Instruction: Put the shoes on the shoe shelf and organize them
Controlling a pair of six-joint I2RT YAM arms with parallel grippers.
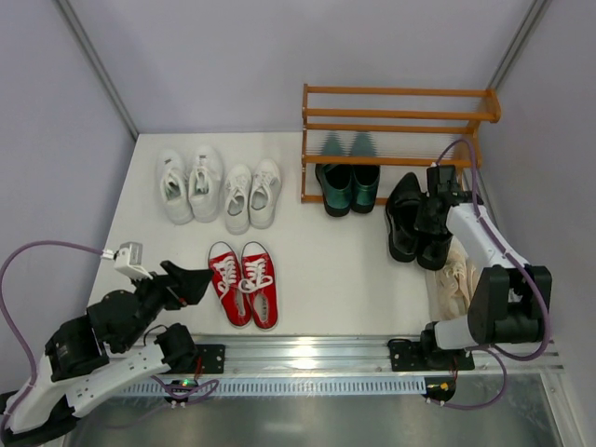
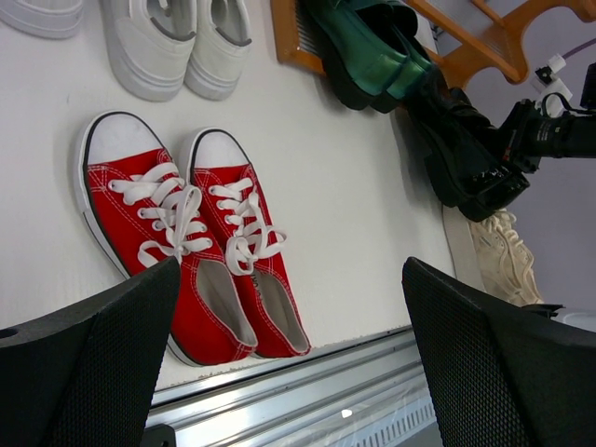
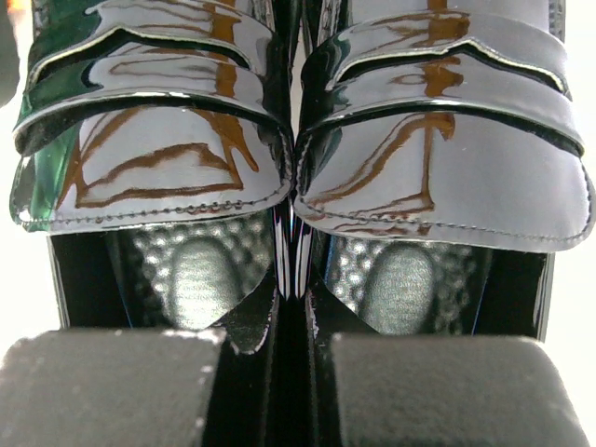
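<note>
Near the right edge of the tabletop, just in front of the shoe shelf (image 1: 396,116), the glossy black loafers (image 1: 406,222) are seen side by side. Their touching inner walls are clamped between the right gripper's (image 3: 296,346) fingers (image 3: 447,391). The left gripper (image 1: 197,281) is held apart-fingered by the near-left corner, beside the red sneakers (image 1: 244,284).

Glossy black patent loafers (image 3: 149,158), red cloth sneakers (image 2: 186,251), orange-brown wooden shelf (image 1: 396,115)
</note>
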